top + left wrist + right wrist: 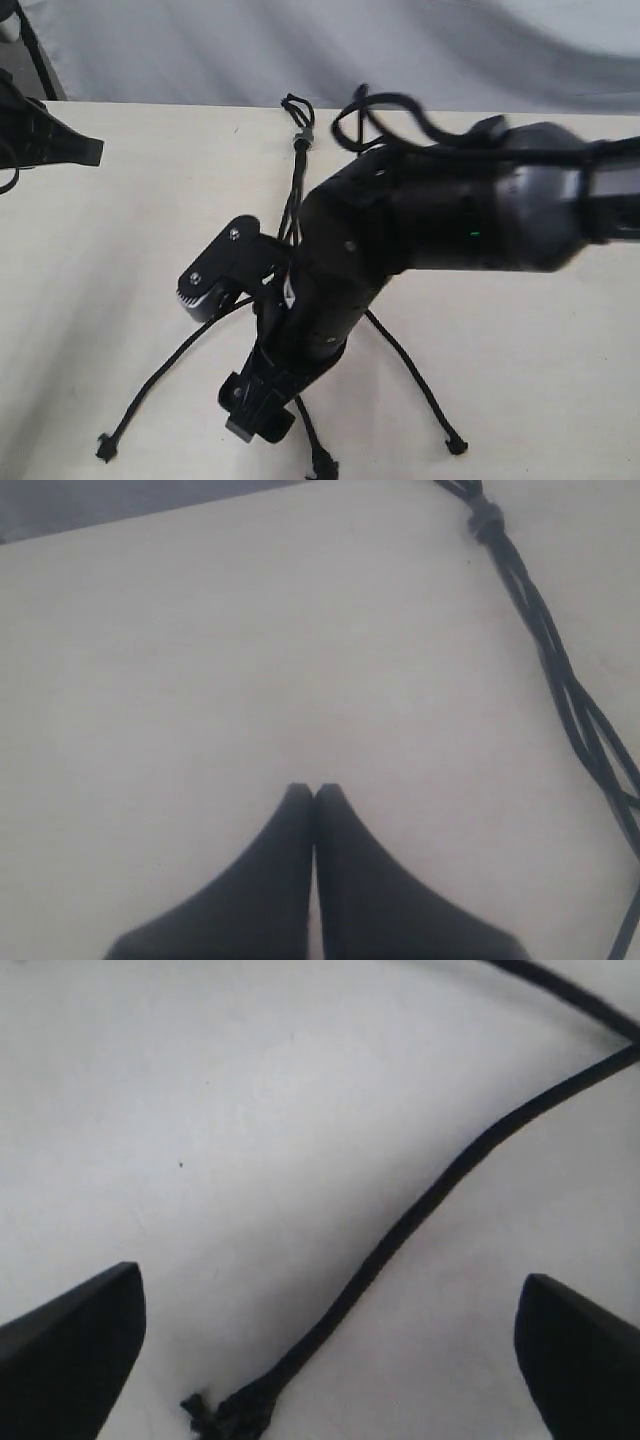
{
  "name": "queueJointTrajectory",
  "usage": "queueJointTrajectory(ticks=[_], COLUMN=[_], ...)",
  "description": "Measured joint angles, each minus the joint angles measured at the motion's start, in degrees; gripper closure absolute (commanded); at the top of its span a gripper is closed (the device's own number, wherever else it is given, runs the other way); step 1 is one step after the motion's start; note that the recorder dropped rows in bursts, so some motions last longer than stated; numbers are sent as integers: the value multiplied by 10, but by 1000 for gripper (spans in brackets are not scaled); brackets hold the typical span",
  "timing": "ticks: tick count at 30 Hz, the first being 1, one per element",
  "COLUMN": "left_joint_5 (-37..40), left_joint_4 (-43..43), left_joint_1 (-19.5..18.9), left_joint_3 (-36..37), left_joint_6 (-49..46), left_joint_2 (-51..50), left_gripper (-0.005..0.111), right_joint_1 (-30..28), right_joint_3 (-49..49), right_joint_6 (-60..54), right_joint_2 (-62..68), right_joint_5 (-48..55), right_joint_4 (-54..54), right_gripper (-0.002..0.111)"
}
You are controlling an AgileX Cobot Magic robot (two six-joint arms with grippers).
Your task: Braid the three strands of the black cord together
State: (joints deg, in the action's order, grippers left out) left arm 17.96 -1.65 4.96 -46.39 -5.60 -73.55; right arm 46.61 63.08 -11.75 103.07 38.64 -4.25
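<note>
- The cord (298, 162) lies on the tabletop (120, 250), with its grey band (303, 137) and loop (297, 104) near the far edge.
- Below the band, the three strands (292, 215) run close together and pass under the right arm (450, 230).
- They then fan out toward the near edge as a left strand (170, 365), a middle strand (312, 440) and a right strand (415, 375), with their tips well apart.
- The right jaws stand wide over the tabletop and grip nothing.
- In the right wrist view, one strand (400, 1230) lies flat between those jaws, and its frayed tip (215, 1415) shows. It may be the middle strand, but the arm hides the link.
- The left jaws are pressed together over bare tabletop, with nothing between them.
- In the left wrist view, the band (487, 520) and the strands lie off to one side, apart from the jaws.
</note>
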Motion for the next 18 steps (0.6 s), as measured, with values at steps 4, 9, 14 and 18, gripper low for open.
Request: queueJointTrajectory(ticks=[4,9,14,18], left_joint_5=[0,0,0,0], left_joint_4=[0,0,0,0], left_joint_1=[0,0,0,0], left_joint_3=[0,0,0,0], left_joint_6=[0,0,0,0], left_joint_2=[0,0,0,0], left_gripper=[106,106,106,106], right_joint_1=[3,3,4,4], right_joint_3=[31,38,44,44], right_joint_6=[1,26,58,62], right_joint_2=[65,105,113,109], right_joint_5=[28,29,31,31], right_joint_4=[0,25,51,89], right_gripper=[16,41,103,108])
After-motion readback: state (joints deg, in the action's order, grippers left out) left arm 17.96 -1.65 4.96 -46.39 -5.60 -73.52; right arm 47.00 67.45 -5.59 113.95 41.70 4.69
